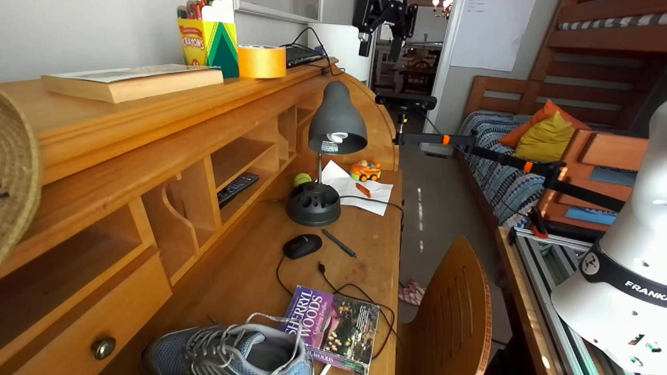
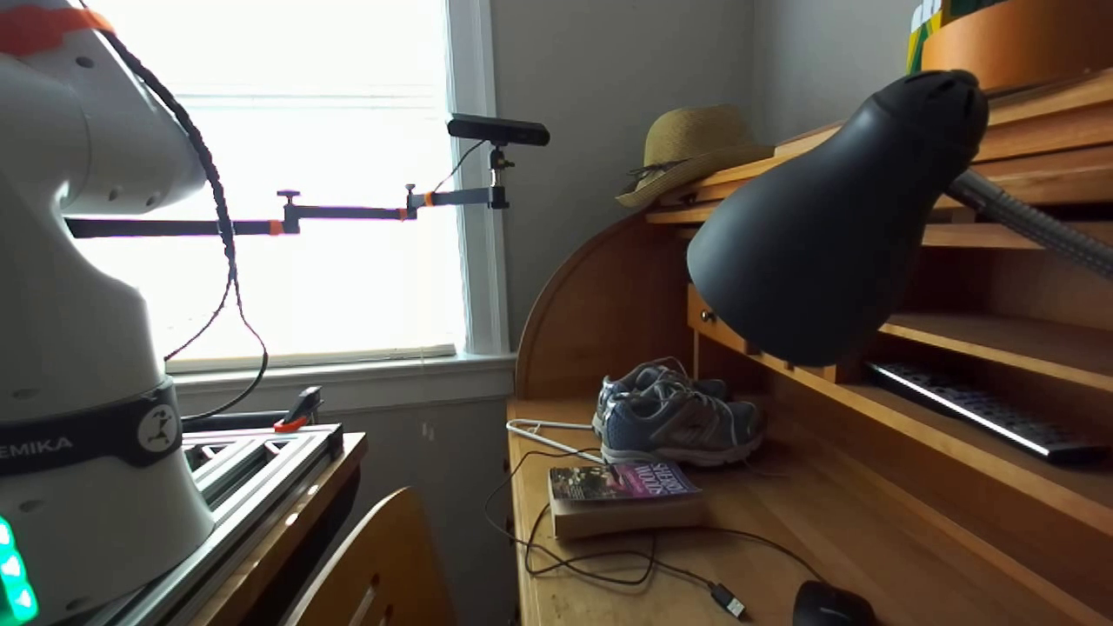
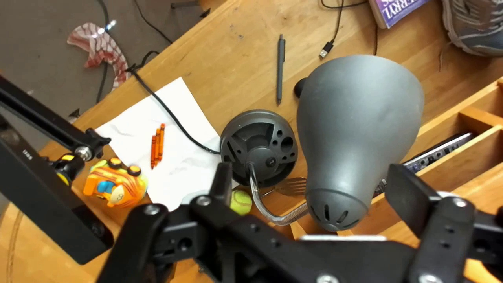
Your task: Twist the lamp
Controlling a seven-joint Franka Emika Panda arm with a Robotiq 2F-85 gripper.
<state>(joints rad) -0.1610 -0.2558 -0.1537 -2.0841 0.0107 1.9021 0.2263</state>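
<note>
Presumably the step in hand is an approach towards a grip. A desk lamp [image 1: 336, 122] with a dark grey, bell-shaped metal shade [image 3: 359, 118], thin silvery flexible neck [image 3: 289, 218] and round black base [image 1: 313, 214] stands upright on a honey-coloured wooden desk [image 1: 250, 260]. Above the lamp hangs a black two-fingered gripper [image 1: 380, 49], its fingers [image 3: 223, 181] parted, grasping nothing.

Done well, the descent would likely straddle the shade's narrow slotted cap [image 3: 338, 210] rather than the broad bell; in the wrist view the cap seems off-centre between the fingers, so alignment should come first. A light squeeze and a slow rotation seem wise, since the neck may flex or spring back and a hard tug could tip the lamp. The black bar-shaped camera [image 1: 406, 101], apart from the lamp, deserves a wide berth.

In an exterior view the lamp [image 2: 835, 222] has its base outside the frame, and no gripper shows. In the wrist view the shade covers most of a small black computer mouse [image 3: 300, 87] lying near the lamp's base. A brown, fork-like object [image 3: 294, 186] beneath the lamp's neck is hard to identify. Whether the pale spiral bulb [image 1: 337, 137] inside the lamp glows cannot be told for certain.
</note>
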